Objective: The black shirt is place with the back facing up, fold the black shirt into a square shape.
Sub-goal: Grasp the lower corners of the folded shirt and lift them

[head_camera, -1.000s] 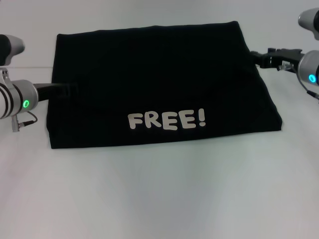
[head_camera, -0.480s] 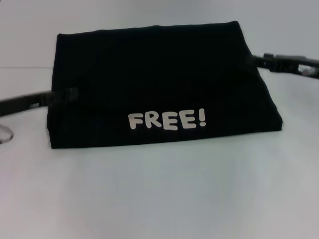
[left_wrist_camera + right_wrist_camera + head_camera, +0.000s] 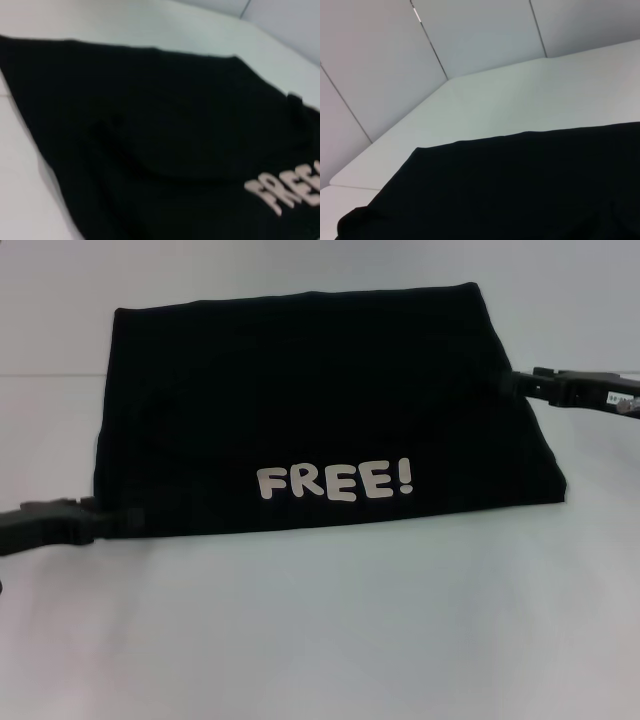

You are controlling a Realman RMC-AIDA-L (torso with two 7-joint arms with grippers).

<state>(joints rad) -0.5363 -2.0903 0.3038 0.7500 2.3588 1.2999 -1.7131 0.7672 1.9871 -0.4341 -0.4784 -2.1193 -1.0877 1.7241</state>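
Shirt (image 3: pixel 300 410) on table (image 3: pixel 330 630); left gripper (image 3: pixel 118 522) at its near-left corner; right gripper (image 3: pixel 512 383) at its right edge

Only readable text was "FREE!" in cream-white block letters on the black shirt (image 3: pixel 300 410), sitting toward the shirt's 6 o'clock edge in the head view, slightly toward 5 o'clock of centre. Left wrist view caught the same print on the shirt (image 3: pixel 165 140), cut off by the frame edge so only "FREE" could be read. A small pale label showed on the right gripper (image 3: pixel 515 383) arm, too small to read.
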